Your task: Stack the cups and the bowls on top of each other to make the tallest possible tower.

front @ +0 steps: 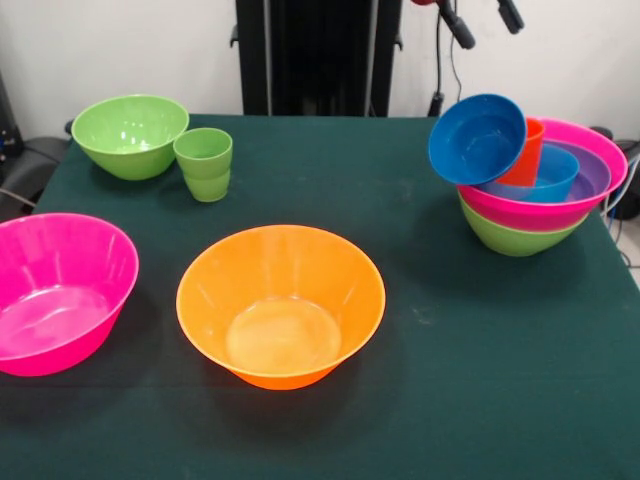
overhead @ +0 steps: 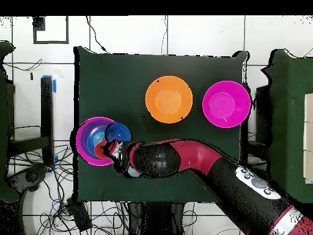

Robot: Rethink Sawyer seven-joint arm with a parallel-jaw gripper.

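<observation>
The tower [front: 540,212] stands at the right on a green base. Its wide pink bowl holds a purple bowl [front: 594,168], a blue bowl [front: 545,180] and the orange-red cup [front: 527,150]. A second blue bowl [front: 477,138] leans tilted on the tower's left rim. My gripper [front: 493,35] hangs open and empty just above the tower, with only its black fingers showing at the top edge. In the overhead view the gripper [overhead: 112,150] is over the tower [overhead: 85,139], beside the blue bowl [overhead: 119,131]. The light green cup [front: 205,163] stands next to a green bowl [front: 130,135].
A big orange bowl [front: 280,305] sits at the table's middle front, also in the overhead view [overhead: 169,99]. A big pink bowl [front: 55,290] is at the front left, also seen overhead [overhead: 225,103]. My arm [overhead: 202,160] hides the green bowl and cup from above.
</observation>
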